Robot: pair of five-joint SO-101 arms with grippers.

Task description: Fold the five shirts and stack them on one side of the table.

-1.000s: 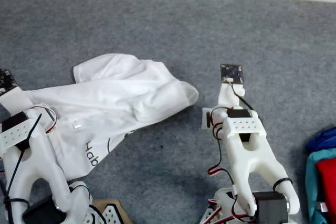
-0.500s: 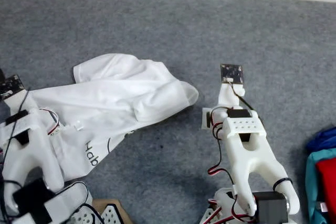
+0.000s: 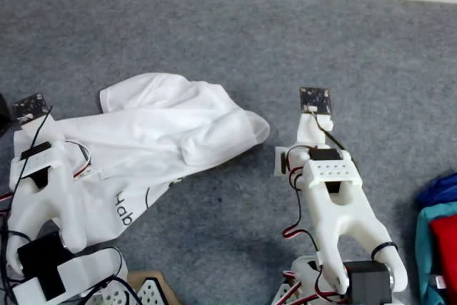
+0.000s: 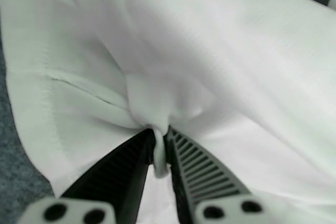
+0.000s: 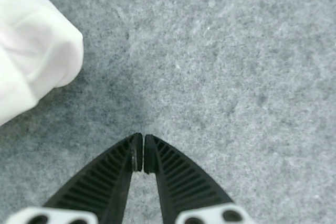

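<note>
Diagonally lies white shirt [image 3: 164,133], perhaps hem in left gripper [image 4: 160,135].

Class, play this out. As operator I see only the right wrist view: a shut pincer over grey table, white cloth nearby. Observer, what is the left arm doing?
Observer: The left pincer is shut on a fold of the white shirt.
Operator: How does the shirt lie?
Observer: Crumpled and unfolded on the grey table.
Operator: Other shirts?
Observer: A pile of blue, teal and red cloth lies at the high view's right edge.
</note>
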